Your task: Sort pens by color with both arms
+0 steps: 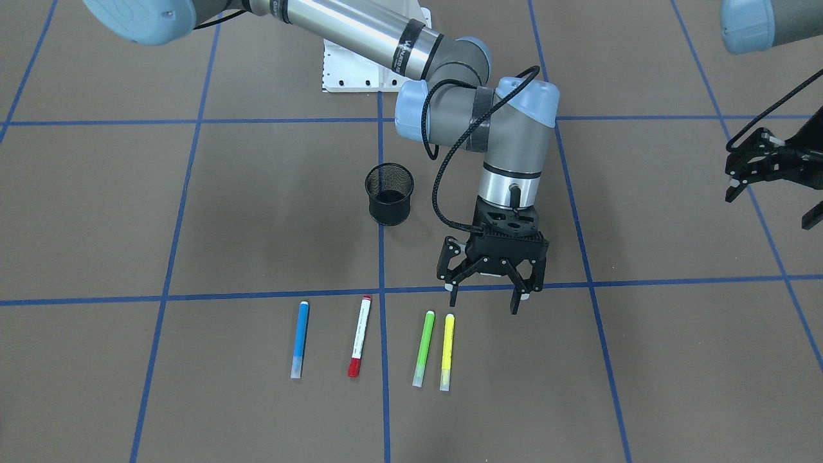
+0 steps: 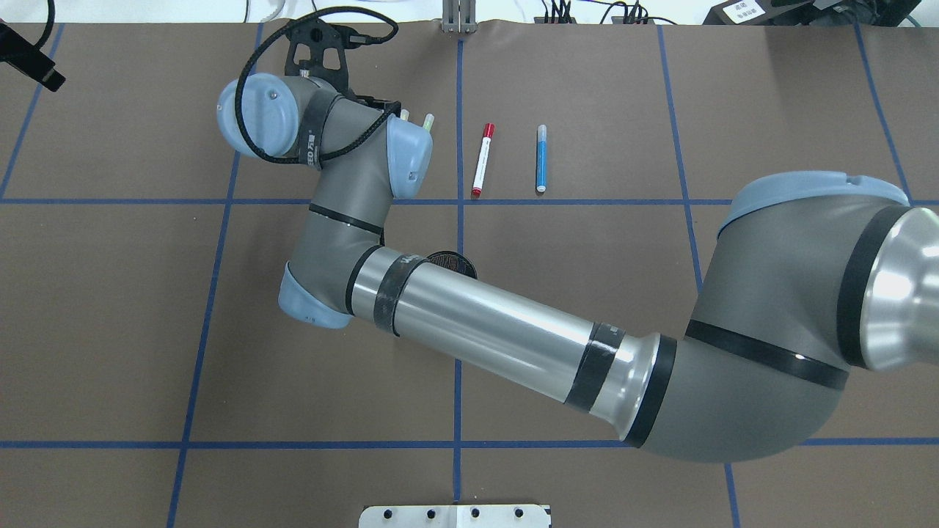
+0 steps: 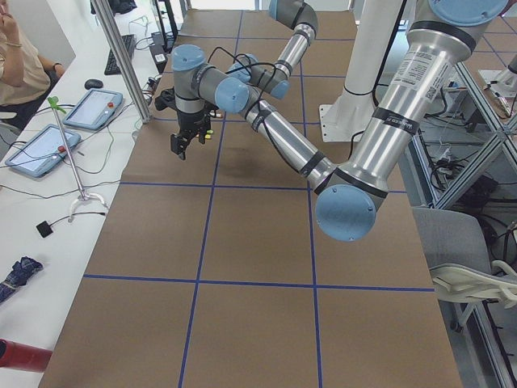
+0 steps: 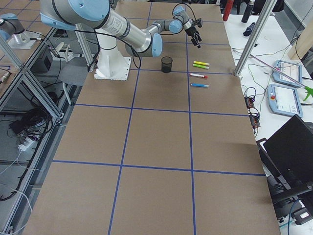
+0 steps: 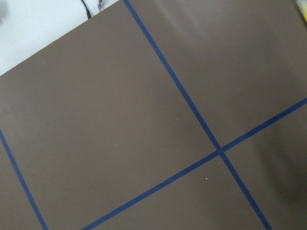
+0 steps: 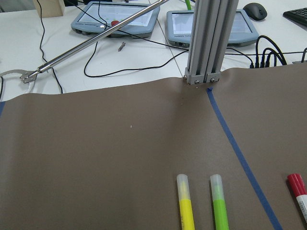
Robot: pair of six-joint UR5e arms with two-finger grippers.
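Four pens lie in a row in the front-facing view: blue (image 1: 299, 339), white-barrelled with red ends (image 1: 359, 335), lime green (image 1: 423, 348) and yellow (image 1: 447, 351). My right arm reaches across the table. Its gripper (image 1: 483, 302) is open and empty, hovering well above the table, off beside the yellow pen's far end. The right wrist view shows the yellow (image 6: 185, 206), green (image 6: 219, 203) and red-ended (image 6: 298, 189) pens below it. Overhead, that wrist hides most of the green and yellow pens. My left gripper (image 1: 771, 207) hangs open and empty at the view's right edge, far from the pens.
A black mesh cup (image 1: 389, 193) stands between the pens and the white pedestal base (image 1: 347, 71), partly under the right forearm overhead. Blue tape lines grid the brown table. An aluminium post (image 6: 206, 38) and tablets (image 6: 120, 19) stand past the far edge.
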